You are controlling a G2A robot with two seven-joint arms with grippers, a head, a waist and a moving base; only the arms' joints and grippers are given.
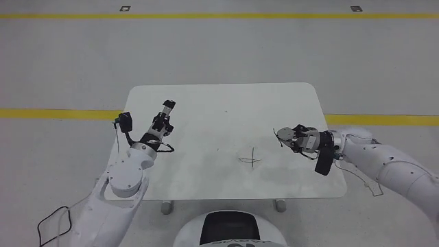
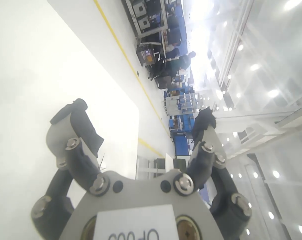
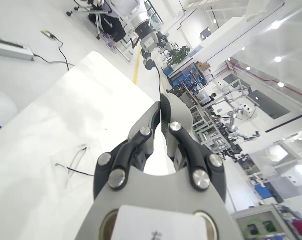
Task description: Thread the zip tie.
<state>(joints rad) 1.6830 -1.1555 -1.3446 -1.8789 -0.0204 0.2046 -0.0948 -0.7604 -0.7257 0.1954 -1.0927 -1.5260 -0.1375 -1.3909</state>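
My right gripper (image 3: 161,102) is shut on a thin black zip tie (image 3: 158,78), which sticks out past the fingertips. From above, this gripper (image 1: 282,137) hovers over the right part of the white table (image 1: 206,103), and the zip tie (image 1: 276,134) shows as a short dark strand at its tip. My left gripper (image 2: 141,116) is open with nothing between its fingers. It sits nearly level over the table's left side (image 1: 167,108), well apart from the right gripper.
A thin cross and oval mark (image 1: 251,156) lies at the table's middle, between the two arms. It appears as a pale loop with a dark line (image 3: 76,156) on the table to the left of the right gripper. The table's rounded corners and edges are close by.
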